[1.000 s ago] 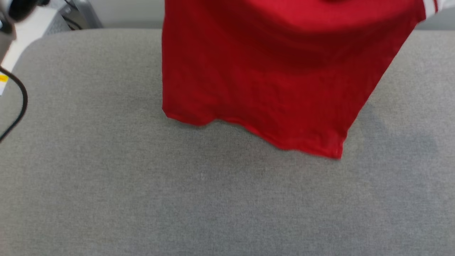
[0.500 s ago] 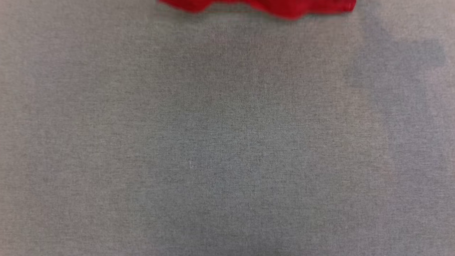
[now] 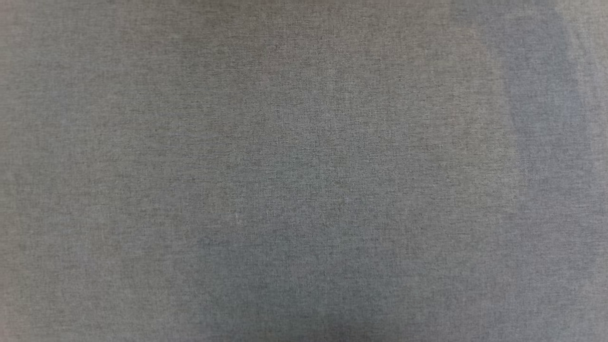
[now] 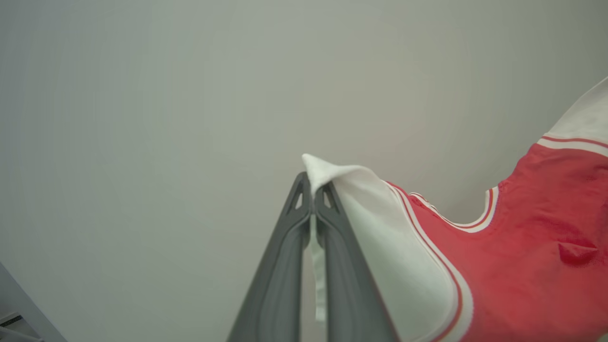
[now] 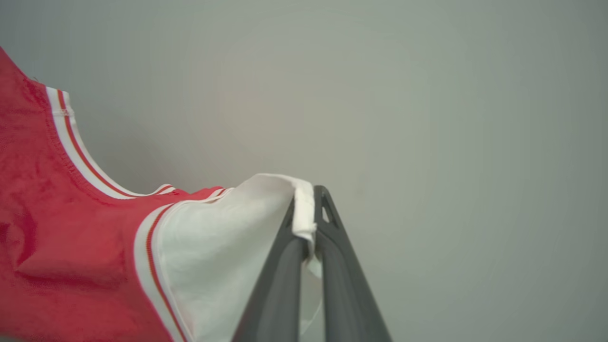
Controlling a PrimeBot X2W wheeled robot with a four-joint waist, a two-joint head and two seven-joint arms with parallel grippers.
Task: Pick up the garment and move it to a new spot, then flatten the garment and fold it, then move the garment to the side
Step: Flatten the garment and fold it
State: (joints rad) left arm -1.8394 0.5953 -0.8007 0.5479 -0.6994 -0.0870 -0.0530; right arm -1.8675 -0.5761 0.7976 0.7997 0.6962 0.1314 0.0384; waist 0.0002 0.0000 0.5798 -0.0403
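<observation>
The garment [image 4: 532, 266] is a red T-shirt with white sleeves and red-white striped trim, held up in the air against a pale wall. In the left wrist view my left gripper [image 4: 311, 185] is shut on the white cloth of one sleeve. In the right wrist view my right gripper [image 5: 306, 199] is shut on the white edge of the other sleeve, and the garment [image 5: 57, 237] stretches away to that view's left. The red body and neckline span between the two grips. The printed face is hidden.
The head view looks down on a grey fabric-covered table [image 3: 304, 171] with soft shadows at its right side. A plain pale wall [image 4: 190, 95] lies behind the grippers in both wrist views.
The head camera has tilted downward: the red hem slid up the head view and out of it, leaving just the grey tabletop.
</observation>
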